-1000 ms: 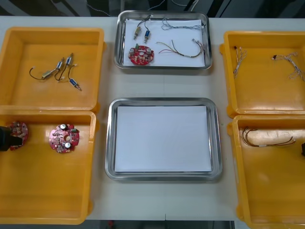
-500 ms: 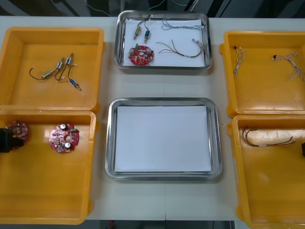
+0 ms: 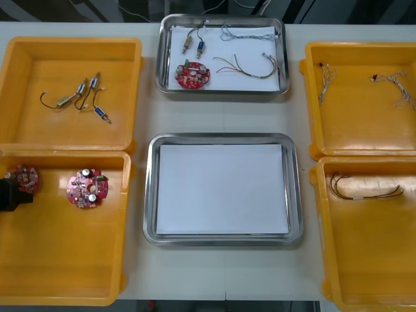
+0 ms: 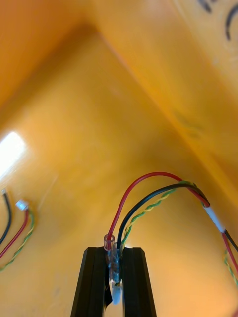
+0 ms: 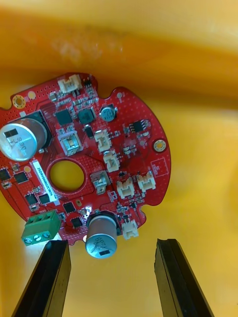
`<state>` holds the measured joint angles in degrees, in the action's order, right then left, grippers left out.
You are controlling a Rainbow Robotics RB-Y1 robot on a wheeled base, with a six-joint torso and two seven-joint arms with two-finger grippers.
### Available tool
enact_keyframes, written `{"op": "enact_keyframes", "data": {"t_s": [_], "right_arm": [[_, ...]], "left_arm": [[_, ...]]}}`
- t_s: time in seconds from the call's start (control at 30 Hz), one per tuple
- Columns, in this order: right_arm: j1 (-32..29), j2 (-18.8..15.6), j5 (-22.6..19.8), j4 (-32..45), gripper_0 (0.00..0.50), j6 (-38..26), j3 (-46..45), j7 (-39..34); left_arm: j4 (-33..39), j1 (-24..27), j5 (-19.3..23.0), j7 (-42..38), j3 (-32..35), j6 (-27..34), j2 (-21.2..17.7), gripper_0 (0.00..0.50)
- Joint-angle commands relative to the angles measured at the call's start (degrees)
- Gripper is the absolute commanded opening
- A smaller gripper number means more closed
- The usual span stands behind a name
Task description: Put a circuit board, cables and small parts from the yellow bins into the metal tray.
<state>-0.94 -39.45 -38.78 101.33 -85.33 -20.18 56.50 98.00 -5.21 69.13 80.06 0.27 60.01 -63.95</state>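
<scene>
My left gripper (image 3: 9,194) is at the left edge of the near left yellow bin (image 3: 58,260), open. Just past its fingertips (image 5: 52,267) lies a round red circuit board (image 5: 124,133) (image 3: 25,176), flat on the bin floor, with a silver capacitor between the finger ends. My left gripper (image 5: 110,245) is not touching it. A second circuit board (image 3: 86,188) lies a little to the right. My right gripper (image 4: 114,252) is shut on the connector end of a red, black and yellow-green cable (image 4: 148,190) above an orange bin floor.
The metal tray (image 3: 150,195), white inside, sits at the centre. A second tray (image 3: 283,58) behind it holds a board, cables and small metal parts. The far left bin has small metal parts (image 3: 81,97). The right bins hold cables (image 3: 396,88) (image 3: 364,190).
My left gripper has drawn slightly back from the board, toward the table's near left. The dark tip of the right gripper has left the front view's right edge.
</scene>
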Motion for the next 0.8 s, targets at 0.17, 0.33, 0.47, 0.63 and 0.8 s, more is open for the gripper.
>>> {"op": "enact_keyframes", "data": {"t_s": [0.17, 0.33, 0.47, 0.63, 0.8], "right_arm": [[0.7, -2.9, -2.3, 7.7, 0.000, -5.4, 0.1, -1.9], [0.7, -1.6, -3.1, 12.7, 0.000, -9.4, 0.1, -2.2], [0.6, 0.9, -3.5, 15.9, 0.000, -12.1, 0.1, -2.5], [0.6, 4.3, -3.5, 19.3, 0.000, -14.5, 0.1, -3.1], [-0.1, 8.6, -2.7, 22.1, 0.000, -16.1, 0.1, -3.4]], "left_arm": [[-0.4, -0.4, -0.8, 4.8, -0.5, -0.8, -2.7, 0.500], [-0.7, 0.0, -0.8, 4.8, -0.5, -0.9, -2.7, 0.500], [-1.0, 0.2, -0.6, 4.8, -0.5, -1.0, -2.7, 0.500], [-1.0, 0.2, -0.6, 4.6, -0.5, -1.4, -2.6, 0.500], [-1.0, 0.2, -0.4, 4.3, -0.5, -1.6, -2.6, 0.500]]}}
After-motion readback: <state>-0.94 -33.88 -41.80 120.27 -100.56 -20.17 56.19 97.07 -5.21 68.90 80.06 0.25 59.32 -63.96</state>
